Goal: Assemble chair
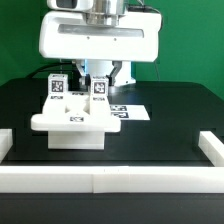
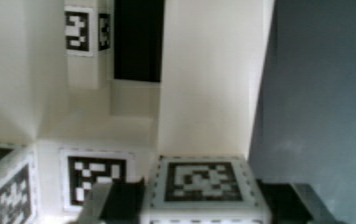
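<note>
Nearest, one low white border rail (image 1: 100,180) runs along the table's (image 1: 170,115) front edge, turning back at both ends. Behind it, toward mid-table, stands one partly built chair (image 1: 72,125): a flat white slab carrying two upright tagged blocks. One gripper (image 1: 98,82) comes down at the block toward the exterior view's right; it clenches that block. Farther back lies one marker board (image 1: 128,111).

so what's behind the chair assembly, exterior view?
Behind the chair assembly stands the hand, reaching down to one tagged upright post. The marker board shows beside it; the board's remainder and the table behind are covered.
</note>
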`<state>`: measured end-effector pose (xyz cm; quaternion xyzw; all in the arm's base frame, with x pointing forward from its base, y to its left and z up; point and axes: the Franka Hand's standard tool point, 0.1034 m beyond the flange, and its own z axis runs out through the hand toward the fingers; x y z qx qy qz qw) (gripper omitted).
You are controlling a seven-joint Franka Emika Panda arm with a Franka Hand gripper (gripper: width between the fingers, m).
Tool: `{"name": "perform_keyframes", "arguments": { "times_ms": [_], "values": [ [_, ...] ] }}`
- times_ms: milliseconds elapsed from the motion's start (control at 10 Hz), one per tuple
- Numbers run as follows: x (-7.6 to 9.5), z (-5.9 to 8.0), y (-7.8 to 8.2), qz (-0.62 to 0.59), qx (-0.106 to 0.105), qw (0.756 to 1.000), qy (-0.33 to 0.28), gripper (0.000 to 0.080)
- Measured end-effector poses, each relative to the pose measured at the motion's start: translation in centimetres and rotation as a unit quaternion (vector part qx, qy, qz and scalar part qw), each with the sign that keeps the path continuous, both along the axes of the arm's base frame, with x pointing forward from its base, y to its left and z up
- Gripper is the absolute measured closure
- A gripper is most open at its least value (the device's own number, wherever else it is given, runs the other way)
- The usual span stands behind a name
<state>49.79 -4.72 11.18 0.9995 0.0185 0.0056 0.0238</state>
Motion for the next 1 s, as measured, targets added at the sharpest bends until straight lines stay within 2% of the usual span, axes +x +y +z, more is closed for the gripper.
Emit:
{"name": "perform_keyframes", "arguments": {
  "times_ms": [300,400,500,600,1000],
  "values": [
    [-0.01,-0.02,-0.01,-0.020,0.000,1.000,-0.001,0.0510],
    [-0.01,-0.02,-0.01,-0.020,0.000,1.000,-0.001,0.0308],
    [-0.01,-0.02,-0.01,-0.020,0.000,1.000,-0.001,0.0308],
    [-0.01,-0.02,-0.01,-0.020,0.000,1.000,-0.001,0.0184],
    [-0.01,-0.02,-0.01,-0.020,0.000,1.000,-0.001,0.0152]
  ]
}}
